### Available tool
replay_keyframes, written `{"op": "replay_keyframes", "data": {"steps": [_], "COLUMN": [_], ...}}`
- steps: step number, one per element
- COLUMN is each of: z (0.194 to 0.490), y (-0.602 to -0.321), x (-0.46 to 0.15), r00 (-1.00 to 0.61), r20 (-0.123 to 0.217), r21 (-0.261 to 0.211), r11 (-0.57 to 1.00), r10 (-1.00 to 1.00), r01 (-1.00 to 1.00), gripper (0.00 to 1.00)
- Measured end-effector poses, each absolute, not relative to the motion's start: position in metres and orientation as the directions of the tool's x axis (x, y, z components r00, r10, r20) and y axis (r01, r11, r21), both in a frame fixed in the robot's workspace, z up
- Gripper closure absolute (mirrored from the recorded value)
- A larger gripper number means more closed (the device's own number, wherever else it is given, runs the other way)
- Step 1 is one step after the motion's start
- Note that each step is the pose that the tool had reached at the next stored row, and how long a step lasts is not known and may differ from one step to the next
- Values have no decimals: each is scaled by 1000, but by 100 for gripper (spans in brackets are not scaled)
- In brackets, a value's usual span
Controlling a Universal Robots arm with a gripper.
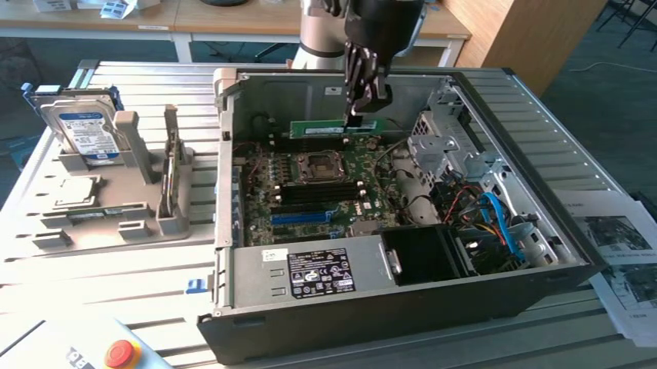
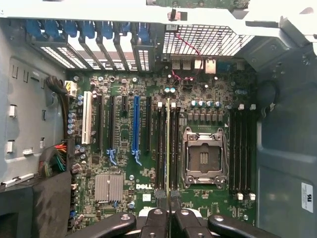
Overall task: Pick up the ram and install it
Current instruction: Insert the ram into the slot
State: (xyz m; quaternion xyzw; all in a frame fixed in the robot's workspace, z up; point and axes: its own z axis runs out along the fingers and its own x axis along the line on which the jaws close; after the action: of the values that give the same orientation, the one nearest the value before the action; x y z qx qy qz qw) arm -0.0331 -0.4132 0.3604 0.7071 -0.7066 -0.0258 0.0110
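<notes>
Pincer: the gripper [image 1: 361, 115] was seen pinching the ram [image 1: 331, 128] by its upper edge, the fingers [image 2: 154, 220] pressed against both faces.
Ram: it was held lengthwise and edge-down inside the open computer case [image 1: 411, 307], raised above the motherboard [image 1: 318, 192] near the case's far wall.
Alignment: in the wrist view the stick was seen edge-on as a thin line, running along the black memory slots [image 2: 159, 148] just beside the processor socket [image 2: 204, 157].
Blue slot [image 2: 136, 129]: it was seen further from the socket, parallel to the ram.
Outside the case: a hard drive [image 1: 85, 131] was stood upright in a grey holder [image 1: 113, 223] on the exterior view's left.
</notes>
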Motion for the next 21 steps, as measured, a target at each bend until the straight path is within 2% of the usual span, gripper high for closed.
{"op": "replay_keyframes", "data": {"steps": [21], "z": [322], "y": [-413], "x": [-37], "r00": [0], "r20": [-21], "r21": [52], "r11": [-1], "r10": [-1000], "r01": [-999], "gripper": [88]}}
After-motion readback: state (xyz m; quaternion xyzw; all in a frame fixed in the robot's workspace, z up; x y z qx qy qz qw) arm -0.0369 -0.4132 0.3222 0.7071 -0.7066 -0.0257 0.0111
